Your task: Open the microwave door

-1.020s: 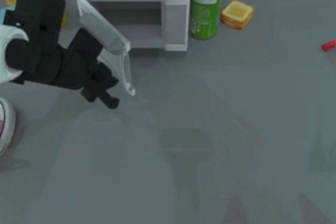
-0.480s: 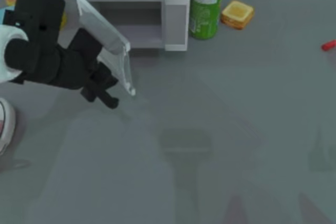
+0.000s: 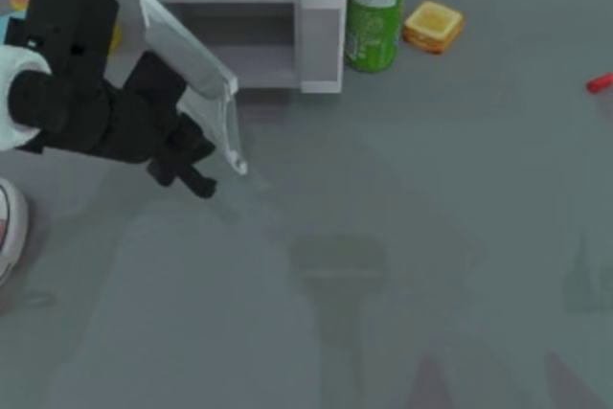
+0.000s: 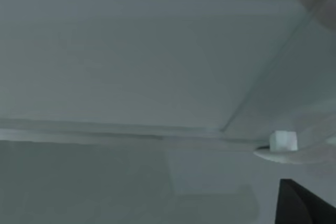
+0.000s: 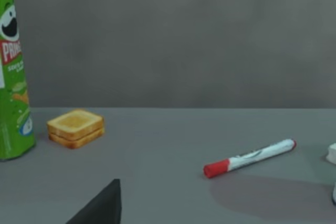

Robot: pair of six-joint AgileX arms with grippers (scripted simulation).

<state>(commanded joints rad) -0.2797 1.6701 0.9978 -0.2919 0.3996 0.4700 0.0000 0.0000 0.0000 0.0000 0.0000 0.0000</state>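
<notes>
Microwave (image 3: 244, 7) at the table's far edge, its door (image 3: 192, 83) swung well out toward the left on its hinge, the cavity exposed; I judge the job nearly or fully done. The door's free handle edge points down-table, just beside my left gripper (image 3: 187, 165), whose dark fingers (image 3: 199, 182) sit against the door's outer side near that edge, placed, I judge, to draw the panel round its hinge. Whether those fingers are clenched on the handle or merely pressing it, I cannot tell; the left wrist view shows only pale panel close up. Beyond the fingers, past the door, stands the control strip (image 3: 322, 40), then a green can (image 3: 375, 7), toast (image 3: 432, 26) and a red-capped marker (image 5: 249, 158). My right arm is parked out of the top view.
</notes>
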